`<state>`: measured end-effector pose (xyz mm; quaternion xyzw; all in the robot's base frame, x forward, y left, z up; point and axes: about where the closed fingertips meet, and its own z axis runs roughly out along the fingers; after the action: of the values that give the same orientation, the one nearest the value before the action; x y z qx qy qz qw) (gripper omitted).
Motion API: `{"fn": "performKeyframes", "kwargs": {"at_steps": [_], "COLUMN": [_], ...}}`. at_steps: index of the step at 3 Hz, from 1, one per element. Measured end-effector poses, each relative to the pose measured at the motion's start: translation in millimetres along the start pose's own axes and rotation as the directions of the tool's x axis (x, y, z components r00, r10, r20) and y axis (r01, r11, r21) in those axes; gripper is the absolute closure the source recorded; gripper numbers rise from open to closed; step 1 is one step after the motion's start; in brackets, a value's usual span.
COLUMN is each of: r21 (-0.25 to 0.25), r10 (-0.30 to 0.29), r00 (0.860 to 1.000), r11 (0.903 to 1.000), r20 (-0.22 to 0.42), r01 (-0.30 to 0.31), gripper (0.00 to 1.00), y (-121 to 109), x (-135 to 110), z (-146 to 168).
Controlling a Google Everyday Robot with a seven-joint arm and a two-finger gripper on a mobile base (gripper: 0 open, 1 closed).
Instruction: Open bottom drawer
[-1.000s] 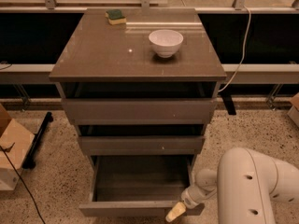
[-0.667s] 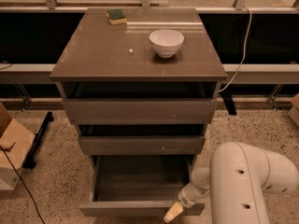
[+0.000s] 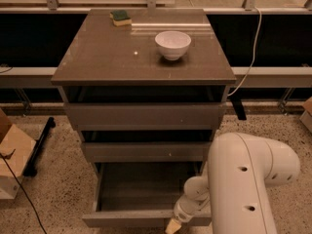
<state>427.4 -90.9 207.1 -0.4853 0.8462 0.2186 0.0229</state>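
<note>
The bottom drawer (image 3: 141, 189) of the grey-brown cabinet (image 3: 144, 57) is pulled out toward me; its plain empty tray shows, and its flat front panel (image 3: 126, 220) runs along the lower edge of the view. My gripper (image 3: 173, 225) is at the right end of that front panel, low in the view, on the end of my white arm (image 3: 243, 179). Its white body and a pale tip show. The two drawers above, the middle (image 3: 146, 151) and the top (image 3: 144, 115), stand only slightly out.
A white bowl (image 3: 173, 44) and a green-yellow sponge (image 3: 120, 17) sit on the cabinet top. A cardboard box (image 3: 12, 155) and a black cable lie on the speckled floor at left. A white cable (image 3: 248, 57) hangs at right. A dark ledge runs behind.
My arm has swung further left and fills more of the lower right of the view. The gripper stays at the drawer's front right corner. The drawer's position looks about the same.
</note>
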Motion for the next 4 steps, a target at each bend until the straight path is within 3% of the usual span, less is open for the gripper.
{"fn": "performKeyframes", "kwargs": {"at_steps": [1,2,3,4], "r21": [-0.060,-0.060,-0.070,-0.095], "r10": [-0.015,-0.015,-0.007,0.015], "r00": [1.000,1.000,1.000,1.000], "r11": [0.9981,0.9981,0.9976,0.9954], "r20": [-0.018,-0.018,-0.017,-0.017], "r01": [0.014,0.014,0.005,-0.016], "gripper": [0.65,0.89,1.00,1.00], "y": [19,21,25,33], "x": [16,14,20,32], "z": [13,6,8,10]}}
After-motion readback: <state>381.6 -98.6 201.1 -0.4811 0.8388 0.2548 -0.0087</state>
